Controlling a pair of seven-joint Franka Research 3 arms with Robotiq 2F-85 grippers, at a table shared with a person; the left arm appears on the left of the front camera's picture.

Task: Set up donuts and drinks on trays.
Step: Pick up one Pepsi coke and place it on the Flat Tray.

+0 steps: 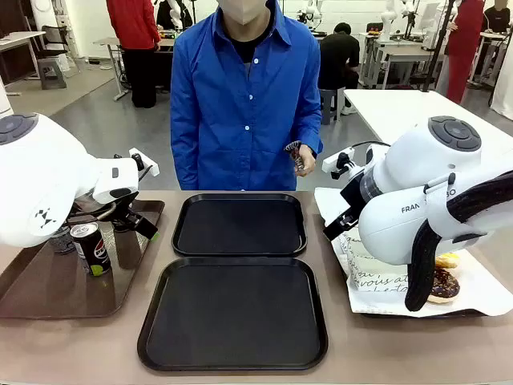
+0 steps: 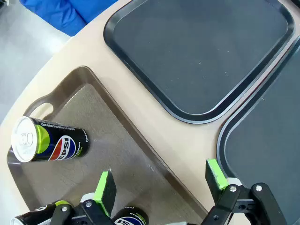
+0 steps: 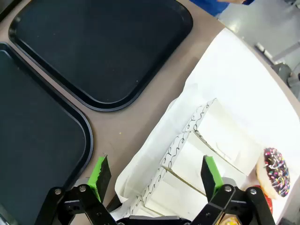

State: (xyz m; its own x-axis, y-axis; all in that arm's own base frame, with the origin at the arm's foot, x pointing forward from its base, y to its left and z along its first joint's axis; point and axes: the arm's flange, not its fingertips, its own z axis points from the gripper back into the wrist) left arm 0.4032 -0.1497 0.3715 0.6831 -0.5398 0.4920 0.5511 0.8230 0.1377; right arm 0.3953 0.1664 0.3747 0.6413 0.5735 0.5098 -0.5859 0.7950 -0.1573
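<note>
Two black trays lie empty mid-table, the far one (image 1: 239, 224) (image 2: 201, 51) (image 3: 103, 47) and the near one (image 1: 232, 313) (image 2: 272, 154) (image 3: 37, 140). Black Pepsi cans (image 1: 90, 247) (image 2: 49, 143) stand on a brown tray at the left. My left gripper (image 1: 136, 223) (image 2: 160, 180) hovers open above that tray's right rim, holding nothing. On the right, white paper sleeves (image 1: 377, 273) (image 3: 206, 140) and a chocolate sprinkled donut (image 1: 443, 285) (image 3: 274, 168) lie on white paper. Over the sleeves my right gripper (image 1: 341, 223) (image 3: 155, 172) hangs open and empty.
The brown tray (image 1: 48, 281) (image 2: 117, 140) takes up the left side of the table. A person in a blue shirt (image 1: 240, 96) stands at the far edge with a small object in one hand (image 1: 298, 156). White paper (image 3: 234, 75) covers the right side.
</note>
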